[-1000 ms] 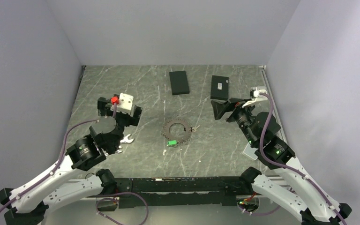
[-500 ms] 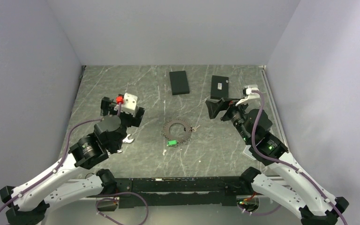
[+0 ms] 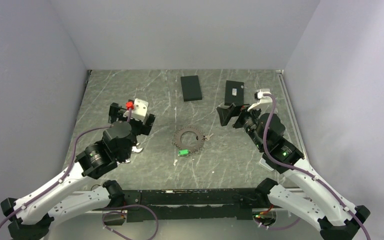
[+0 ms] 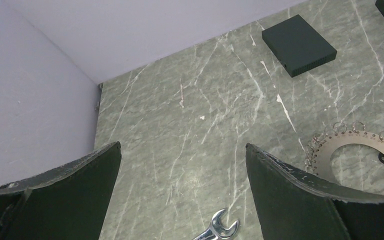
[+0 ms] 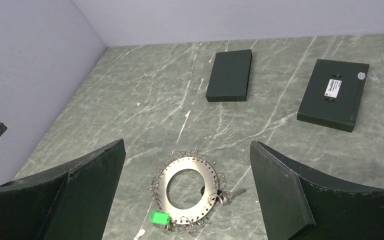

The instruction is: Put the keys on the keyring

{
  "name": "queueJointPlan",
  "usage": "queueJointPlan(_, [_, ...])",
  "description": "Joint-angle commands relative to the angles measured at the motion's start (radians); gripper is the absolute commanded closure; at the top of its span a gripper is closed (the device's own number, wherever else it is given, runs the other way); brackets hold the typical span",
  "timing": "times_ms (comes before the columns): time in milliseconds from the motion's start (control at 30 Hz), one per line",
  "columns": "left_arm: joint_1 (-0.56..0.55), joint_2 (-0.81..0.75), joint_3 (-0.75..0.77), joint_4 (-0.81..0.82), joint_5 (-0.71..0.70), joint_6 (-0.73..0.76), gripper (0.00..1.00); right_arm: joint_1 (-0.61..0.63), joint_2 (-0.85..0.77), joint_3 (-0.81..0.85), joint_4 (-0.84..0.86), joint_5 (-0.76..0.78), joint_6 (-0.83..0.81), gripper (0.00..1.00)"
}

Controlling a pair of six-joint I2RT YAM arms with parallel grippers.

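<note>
Left arm (image 3: 97,157) crouched left of the keyring (image 5: 161,187), right arm (image 3: 280,150) right of it, wrists tilted toward the table (image 3: 155,90) — both jaws fully spread, holding nothing.

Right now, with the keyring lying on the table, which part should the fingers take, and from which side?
Probably the far band of the keyring, from straight above. It lies flat on the table, so one finger can enter the open centre while the other stays outside. The green tag and a key crowd its near and right edges.
</note>
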Motion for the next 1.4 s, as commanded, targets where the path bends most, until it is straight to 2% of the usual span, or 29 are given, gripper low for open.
queueJointPlan(0, [0.005, -0.002, 0.015, 0.009, 0.008, -0.007, 0.01, -0.001, -0.002, 0.003, 0.052, -0.014, 0.001, 0.0])
queueJointPlan(1367, [0.015, -0.019, 0.0, 0.012, 0.029, 0.006, 0.0, -0.002, 0.053, 0.003, 0.131, -0.146, -0.037, 0.0])
